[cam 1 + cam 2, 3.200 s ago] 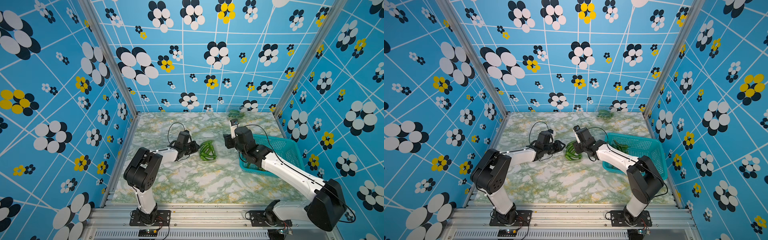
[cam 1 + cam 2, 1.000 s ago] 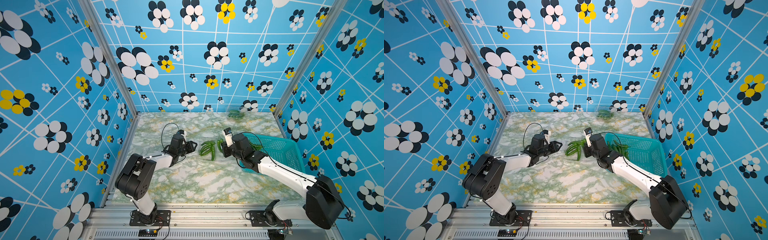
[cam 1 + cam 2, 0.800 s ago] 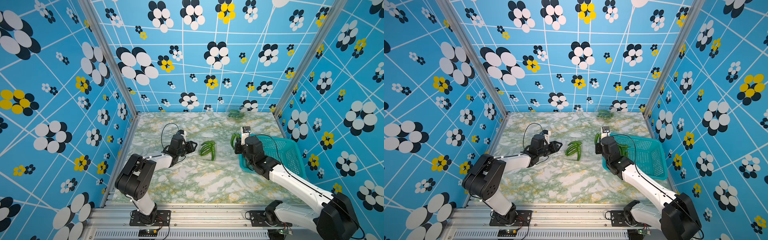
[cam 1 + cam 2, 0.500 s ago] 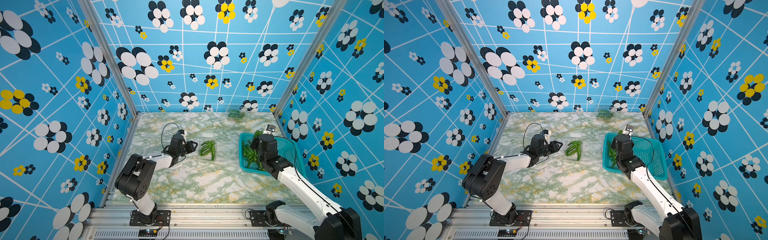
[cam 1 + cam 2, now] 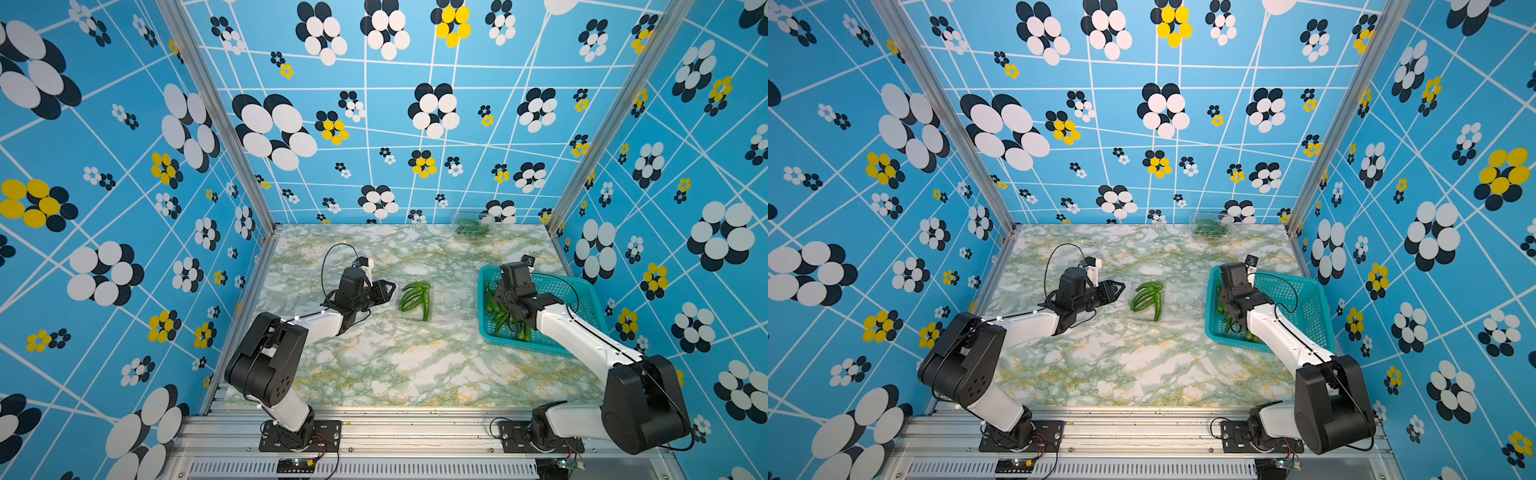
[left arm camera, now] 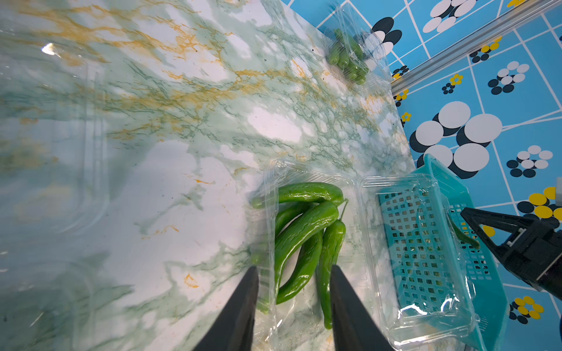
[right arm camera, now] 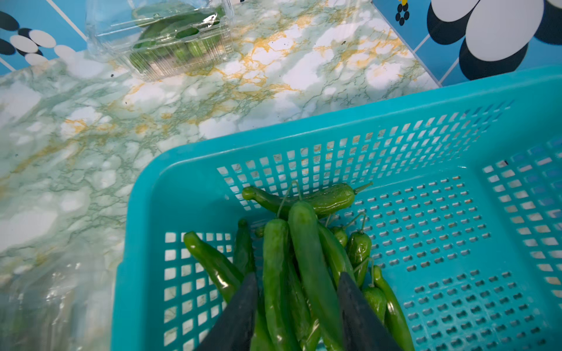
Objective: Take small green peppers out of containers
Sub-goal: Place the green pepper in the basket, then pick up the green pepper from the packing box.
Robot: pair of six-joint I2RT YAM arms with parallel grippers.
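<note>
Several small green peppers (image 5: pixel 413 296) (image 5: pixel 1147 300) (image 6: pixel 304 234) lie in an open clear container (image 6: pixel 371 243) mid-table. My left gripper (image 5: pixel 388 293) (image 5: pixel 1118 292) (image 6: pixel 293 273) is open. Its jaws hover above the container's near end and the pepper tips without pinching. My right gripper (image 5: pixel 505 309) (image 5: pixel 1229 311) (image 7: pixel 298 278) hangs over the teal basket (image 5: pixel 582 291) (image 5: pixel 1304 299) (image 7: pixel 456 121). Its jaws are parted, and loose peppers (image 7: pixel 304 243) lie between them on the pile in the basket. A closed container (image 5: pixel 471 227) (image 5: pixel 1208 227) (image 7: pixel 170 39) with peppers stands by the back wall.
Patterned walls close in the marble table (image 5: pixel 395 365) on three sides. An empty clear container (image 6: pixel 60 152) shows blurred close to the left wrist camera. More clear plastic (image 7: pixel 45 304) lies beside the basket's left wall.
My right gripper carried peppers from the open container rightward over the basket and parted its jaws there. The left arm rose a little.
</note>
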